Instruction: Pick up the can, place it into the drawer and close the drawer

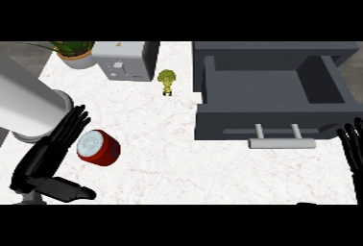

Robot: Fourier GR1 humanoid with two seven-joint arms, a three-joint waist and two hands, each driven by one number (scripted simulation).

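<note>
A red can (99, 146) with a silver top lies on the white counter at the lower left. My left hand (51, 149) is just left of it, fingers straight and pointing up, the fingertips reaching up past the can's top, with a gap between hand and can; the thumb sticks out below. The dark grey drawer (273, 86) stands pulled open at the right, its inside bare, with a pale handle (281, 142) at its front. My right hand (352, 144) shows at the right edge, open, fingers up, beside the drawer's front corner.
A small green figurine (167, 80) stands left of the drawer. A grey toaster-like appliance (126, 60) and a potted plant (74, 52) sit at the back left. A wide stretch of counter lies between the can and the drawer.
</note>
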